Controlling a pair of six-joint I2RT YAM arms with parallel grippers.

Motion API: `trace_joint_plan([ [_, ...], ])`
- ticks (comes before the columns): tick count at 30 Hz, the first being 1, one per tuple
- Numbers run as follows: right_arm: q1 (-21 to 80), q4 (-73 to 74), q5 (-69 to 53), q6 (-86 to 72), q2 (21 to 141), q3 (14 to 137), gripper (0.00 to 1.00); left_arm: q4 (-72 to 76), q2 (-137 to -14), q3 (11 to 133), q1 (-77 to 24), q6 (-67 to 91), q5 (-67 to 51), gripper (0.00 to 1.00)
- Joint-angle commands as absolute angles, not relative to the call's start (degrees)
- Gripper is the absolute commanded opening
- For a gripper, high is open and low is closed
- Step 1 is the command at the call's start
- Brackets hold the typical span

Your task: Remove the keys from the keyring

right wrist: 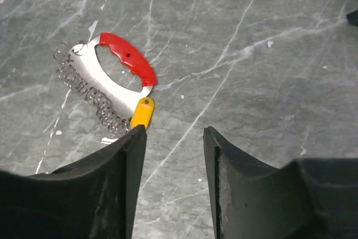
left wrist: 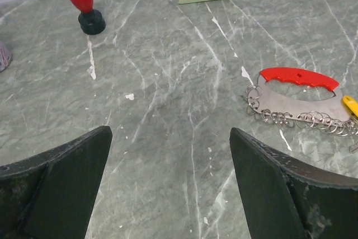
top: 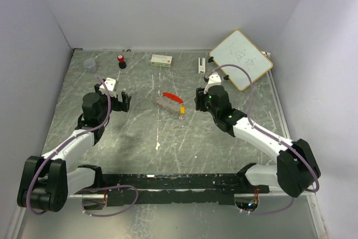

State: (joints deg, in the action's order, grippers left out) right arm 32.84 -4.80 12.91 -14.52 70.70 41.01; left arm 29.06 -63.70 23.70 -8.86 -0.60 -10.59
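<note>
We found our right gripper [right wrist: 174, 132], jaws partly apart on nothing, nearer the bunch: the small yellow-headed key [right wrist: 142, 112] lay just ahead of one fingertip [right wrist: 134, 144], the curved red-backed steel key [right wrist: 127, 59] holder and silvery chain-like keyring [right wrist: 92, 96] trailing ahead-left, our left gripper [left wrist: 170, 132] spread wide.

the left gripper [left wrist: 168, 138] has its jaws spread wide apart. the right gripper [right wrist: 173, 132] has its jaws closer together, with a gap between them.
</note>
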Motion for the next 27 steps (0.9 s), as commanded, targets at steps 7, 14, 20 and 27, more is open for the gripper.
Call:
trace_joint_plan([
  [7,37.71,-3.59,15.67,-16.73,81.22,45.11,0.37,26.74,-67.8,28.42,-9.32,0.34,-10.4,0.98],
  [14,38.3,-7.14,11.95,-20.66,88.71,44.72,0.31,30.11,-61.8,24.3,-9.32,0.26,-7.26,0.98],
  [20,39.27,-9.57,10.55,-21.07,95.31,47.41,0.35,30.5,-60.52,23.45,-9.32,0.2,-6.32,0.98],
  [27,41.39,-10.64,14.17,-18.74,100.36,51.05,0.37,30.99,-61.96,23.79,-9.32,-0.26,-7.44,0.98],
])
